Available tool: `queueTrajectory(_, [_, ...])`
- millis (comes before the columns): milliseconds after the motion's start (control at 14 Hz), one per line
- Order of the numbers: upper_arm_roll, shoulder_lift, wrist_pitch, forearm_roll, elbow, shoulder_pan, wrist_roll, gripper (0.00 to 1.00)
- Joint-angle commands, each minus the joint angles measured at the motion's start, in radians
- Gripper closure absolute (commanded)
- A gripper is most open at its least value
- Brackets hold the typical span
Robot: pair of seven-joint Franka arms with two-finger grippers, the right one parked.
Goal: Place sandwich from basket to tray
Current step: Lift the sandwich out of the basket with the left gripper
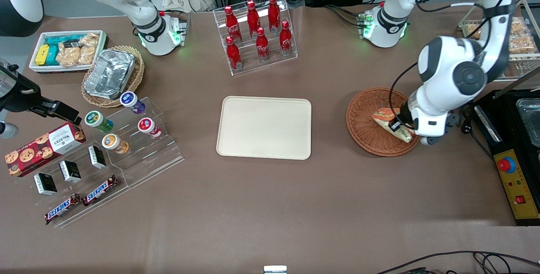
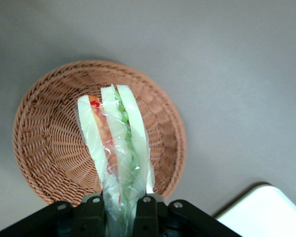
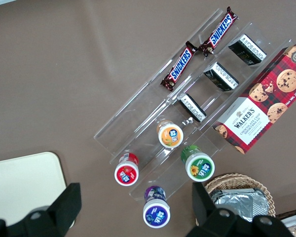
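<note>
The wrapped sandwich (image 1: 390, 123) of white bread with green and red-pink filling is gripped by my left gripper (image 1: 400, 125), lifted above the reddish-brown wicker basket (image 1: 366, 124). In the left wrist view the gripper (image 2: 120, 210) is shut on the sandwich (image 2: 117, 143), which hangs over the basket (image 2: 49, 143). The cream-beige tray (image 1: 264, 127) lies at the table's middle, toward the parked arm's end from the basket; its corner shows in the left wrist view (image 2: 266, 210).
A rack of red cola bottles (image 1: 255, 31) stands farther from the front camera than the tray. A clear stand with yoghurt cups and snack bars (image 1: 109, 155), a cookie box (image 1: 42, 147) and a foil container in a tan basket (image 1: 112, 75) lie toward the parked arm's end.
</note>
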Motion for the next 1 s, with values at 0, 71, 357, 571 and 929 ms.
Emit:
queueTrajectory(0, [0.002,0.013,-0.199,-0.002,0.19,0.007,0.049,1.0])
queueTrajectory(71, [0.002,0.016,-0.266,-0.005,0.251,0.007,0.102,1.0])
queueTrajectory(357, [-0.001,0.013,-0.358,-0.001,0.324,0.027,0.167,1.0])
queueTrajectory(571, [-0.001,0.01,-0.359,0.008,0.322,0.021,0.169,1.0])
queueTrajectory(929, [-0.005,0.008,-0.428,0.005,0.321,-0.031,0.244,1.0])
